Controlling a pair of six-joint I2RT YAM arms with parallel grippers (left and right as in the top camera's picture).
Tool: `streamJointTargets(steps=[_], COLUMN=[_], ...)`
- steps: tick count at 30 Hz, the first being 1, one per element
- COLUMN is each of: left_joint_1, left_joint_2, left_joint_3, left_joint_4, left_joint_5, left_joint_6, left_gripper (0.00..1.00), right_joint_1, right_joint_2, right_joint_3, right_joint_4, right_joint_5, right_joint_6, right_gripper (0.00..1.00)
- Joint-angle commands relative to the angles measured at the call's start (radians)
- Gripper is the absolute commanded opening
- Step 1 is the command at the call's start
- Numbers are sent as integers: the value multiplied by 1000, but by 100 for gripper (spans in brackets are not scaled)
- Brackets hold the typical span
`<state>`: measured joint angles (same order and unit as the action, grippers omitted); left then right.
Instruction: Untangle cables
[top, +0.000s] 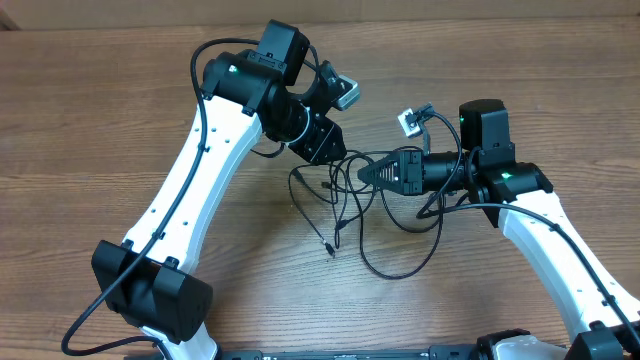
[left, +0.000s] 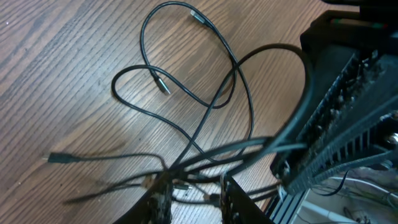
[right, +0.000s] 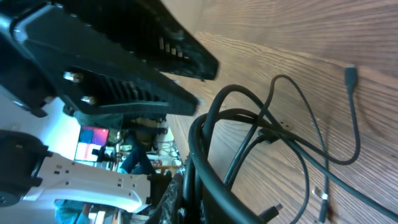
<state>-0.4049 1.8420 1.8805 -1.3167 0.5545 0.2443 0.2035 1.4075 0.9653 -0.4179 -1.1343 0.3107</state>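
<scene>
Pinching right gripper (top: 362, 172): arm level, pointing frame-left, jaws closed on the cables (top: 342, 205).
Left gripper (left: 194, 202): angled down at centre, jaws slightly parted, cords just beyond the tips.

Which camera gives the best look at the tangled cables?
Left wrist: the cables fill it, with loops and plugs clear. Overhead shows the whole tangle, but small. Right wrist shows only a few strands close up.
</scene>
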Motion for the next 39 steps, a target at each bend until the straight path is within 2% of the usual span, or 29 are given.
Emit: streamJointTargets(steps=[1,6,15,20,25,28,30,35,39], left_joint_1=[-3,-3,-3,-3,-3,-2,1,35,96], left_joint_2=[-31,-31,-31,-31,-31,-31,-31,-31,-31], left_joint_3=[13,13,13,13,13,13,13,13,13], left_joint_4=[0,-6,-6,19,82,105,107,103,101], left_joint_5=[24,29,51,-12,-117,-130,-157,-264,-265], left_joint_6=[48,48,63,45,-39,-55,-60,-124,-155], left_gripper=[27,27,27,26,26,17,5,4,4], right_joint_1=[2,3,4,4,4,4,4,4,4], right_joint_2=[-5,-5,-5,-5,-5,-5,-5,-5,-5], right_joint_3=[11,11,11,11,11,11,11,11,11], right_joint_4=[48,167,243,285,334,338,338,301,277], right_joint_5=[31,-64,-87,-193,-261,-262,-253,-194,-163], right_joint_6=[85,117,192,222,244,243,243,242,237], right_gripper=[4,4,4,4,4,4,4,4,4])
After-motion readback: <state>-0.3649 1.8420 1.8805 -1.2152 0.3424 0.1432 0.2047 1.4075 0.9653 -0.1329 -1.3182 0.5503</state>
